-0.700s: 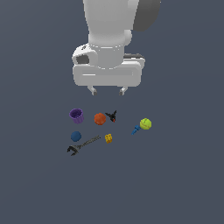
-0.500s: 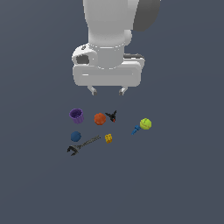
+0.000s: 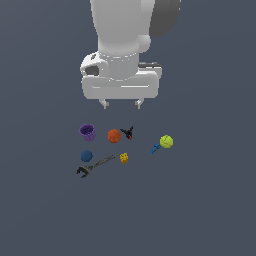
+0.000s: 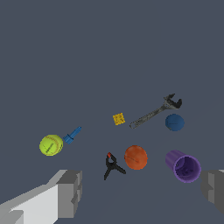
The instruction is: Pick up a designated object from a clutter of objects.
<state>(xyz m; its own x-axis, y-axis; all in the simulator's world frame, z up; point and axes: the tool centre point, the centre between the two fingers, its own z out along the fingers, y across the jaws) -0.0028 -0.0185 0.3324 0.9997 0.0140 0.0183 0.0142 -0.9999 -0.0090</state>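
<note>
claw (image 3: 122, 104) hanging wide open and empty over the clutter
tiny yellow cube (image 3: 124, 158) sits at 5 o'clock from the orange ball (image 3: 114, 135), beside the wrench (image 3: 95, 166)

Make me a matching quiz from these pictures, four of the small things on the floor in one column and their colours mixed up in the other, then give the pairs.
Things:
1. cup
2. wrench
3. tiny block
4. ball beside the clamp

Colours:
A. orange
B. dark grey
C. purple
D. yellow

Pairs: 1-C, 2-B, 3-D, 4-A
</note>
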